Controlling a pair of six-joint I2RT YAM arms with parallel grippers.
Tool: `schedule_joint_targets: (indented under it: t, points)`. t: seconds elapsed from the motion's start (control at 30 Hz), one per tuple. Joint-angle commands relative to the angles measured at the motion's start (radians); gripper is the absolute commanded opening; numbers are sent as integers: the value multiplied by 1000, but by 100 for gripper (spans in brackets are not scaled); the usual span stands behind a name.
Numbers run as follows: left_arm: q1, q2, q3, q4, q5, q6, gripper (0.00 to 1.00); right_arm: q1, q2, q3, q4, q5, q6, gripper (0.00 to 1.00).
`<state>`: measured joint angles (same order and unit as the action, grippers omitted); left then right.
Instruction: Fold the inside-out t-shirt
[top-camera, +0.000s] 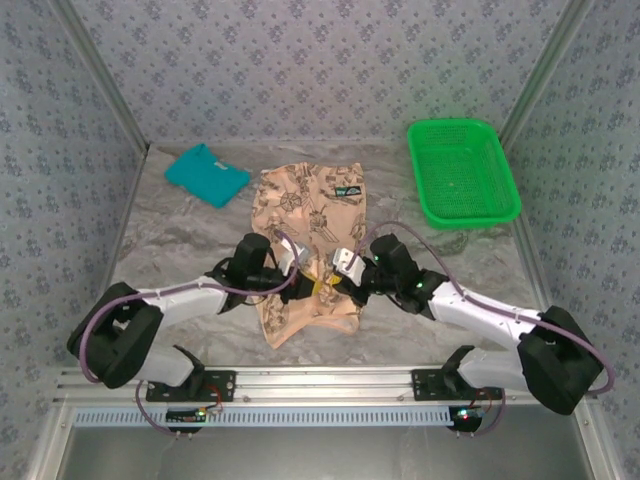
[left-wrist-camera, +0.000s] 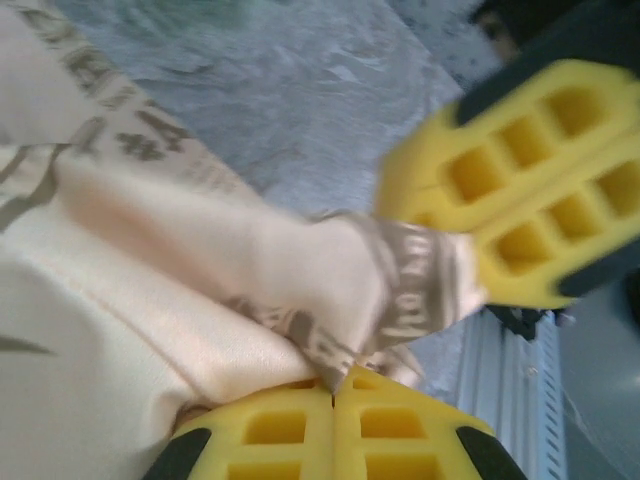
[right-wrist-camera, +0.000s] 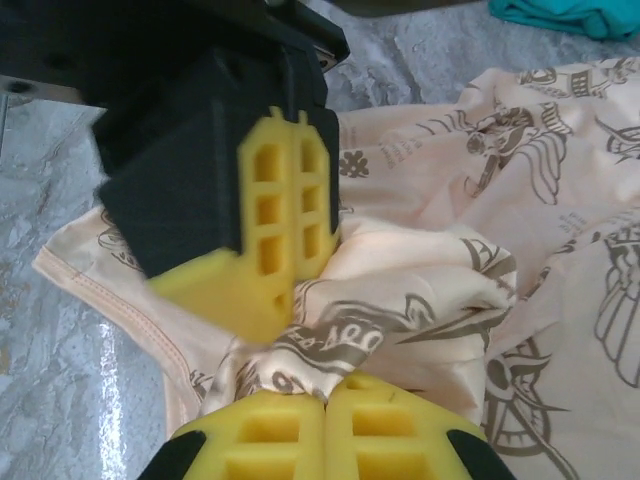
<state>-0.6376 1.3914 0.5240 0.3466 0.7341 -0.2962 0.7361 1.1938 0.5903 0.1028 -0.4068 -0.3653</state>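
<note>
Top external view showed the inside-out t-shirt (top-camera: 310, 215) spread on the counter (top-camera: 180, 250). The left end effector (top-camera: 310, 286) and right end effector (top-camera: 336, 280), fingers pressed together, each pinched cloth at its near end.

The grey marbled tabletop (top-camera: 180, 245) carries three things. The inside-out t-shirt (top-camera: 310, 205), peach with dark prints, lies down the middle, from near the far edge toward the near edge. A folded teal shirt (top-camera: 206, 174) lies toward the far left corner, and a green basket (top-camera: 417, 178) toward the far right corner.
</note>
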Motion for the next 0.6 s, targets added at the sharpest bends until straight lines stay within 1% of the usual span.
schedule_joint_targets:
  t: [0.0,0.1,0.17,0.2,0.23,0.3,0.33,0.4,0.47,0.5,0.53,0.57]
  points:
    - [56,63,24,-144,-76,37,0,1,-34,70,-20,16,-58,0]
    - [63,114,41,-218,-103,72,1,37,29,117,-8,34,-95,0]
    - [65,120,50,-246,-120,75,2,53,79,158,-6,-12,-99,0]
    - [65,113,52,-257,-123,73,4,65,105,175,-3,-14,-97,0]
    - [65,101,53,-259,-122,71,9,73,123,188,4,-4,-94,0]
    - [65,63,50,-280,-123,73,26,79,159,201,21,19,-76,0]
    - [65,40,51,-303,-128,79,32,79,168,205,29,34,-54,1]
    - [66,-14,62,-361,-155,83,35,76,171,205,12,30,-18,2]
    - [67,-70,83,-440,-182,84,38,67,150,181,-1,27,5,11]
    - [67,-102,93,-480,-198,88,40,57,131,155,-1,26,19,20]
    - [65,-131,100,-517,-225,93,42,48,107,129,6,38,44,25]
    - [61,-157,106,-545,-251,99,43,33,84,104,14,50,69,28]
